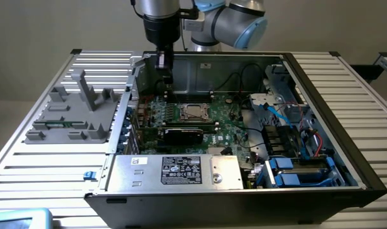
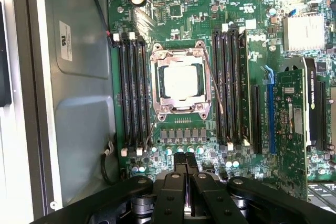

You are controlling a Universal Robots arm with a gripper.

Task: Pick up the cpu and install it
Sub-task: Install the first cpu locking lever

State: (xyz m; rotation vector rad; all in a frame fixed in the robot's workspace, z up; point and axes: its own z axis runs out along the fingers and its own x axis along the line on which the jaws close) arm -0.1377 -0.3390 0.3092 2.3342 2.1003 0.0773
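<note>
The tool [image 2: 186, 157], shut and empty, hovers over the board [image 2: 262, 24]; the cpu [image 2: 181, 82] sits apart in its socket [image 2: 156, 77].

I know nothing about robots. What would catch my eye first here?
An open computer case lies on a slatted table, its green motherboard bared. A robot arm comes down from above, its gripper shut and hanging over the board. Seen from the wrist, the shiny cpu sits in its metal-framed socket between dark memory slots.
</note>
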